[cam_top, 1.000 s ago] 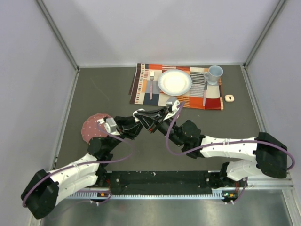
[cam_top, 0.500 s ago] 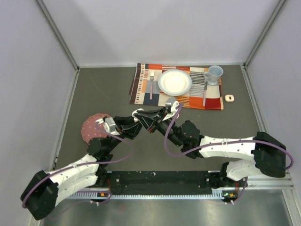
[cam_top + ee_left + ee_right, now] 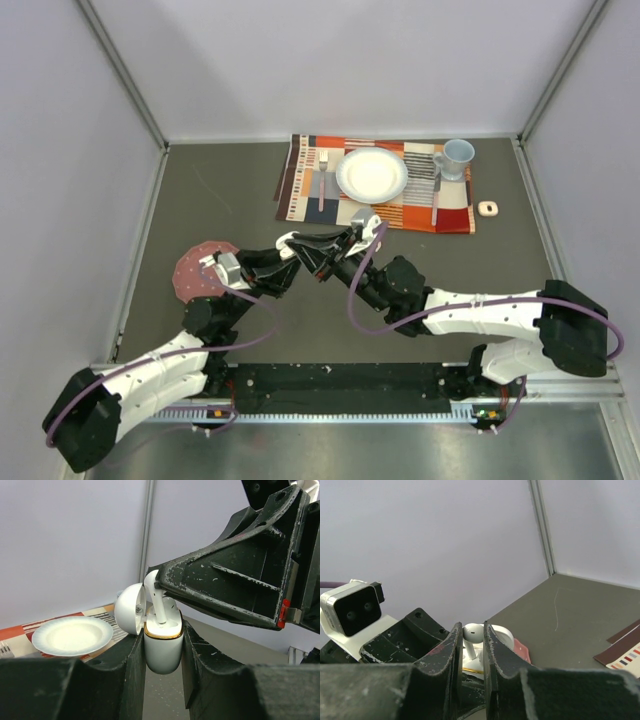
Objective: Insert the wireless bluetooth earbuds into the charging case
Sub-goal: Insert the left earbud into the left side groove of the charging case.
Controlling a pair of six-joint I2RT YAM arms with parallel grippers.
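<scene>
The two arms meet over the middle of the grey table [image 3: 230, 190]. The left gripper [image 3: 163, 645] is shut tight on the small white case [image 3: 162, 652], with one black finger on each side of it. The case stands up straight and has a thin gold rim. Its lid [image 3: 129, 609] is flipped open and leans back toward the left. The right gripper [image 3: 470, 632] comes in from the other side, and its jaws pinch the round head of one white earbud [image 3: 156, 602]. The earbud sits right over the open case with its stem pointing down. The tip of the stem is already inside the top of the case, but the head still sticks up above the rim. I cannot tell if another earbud is in the case. At the far side of the table lies a striped mat [image 3: 455, 215]. On it are a white plate [image 3: 372, 175], a fork [image 3: 322, 180] to the left of the plate, a knife [image 3: 436, 195] to the right, and a pale blue mug [image 3: 458, 157] at the far right corner. Just off the right edge of the mat lies a small white thing [image 3: 487, 208], too small to make out. A red disc [image 3: 190, 270] lies flat on the table, partly under the left arm.
</scene>
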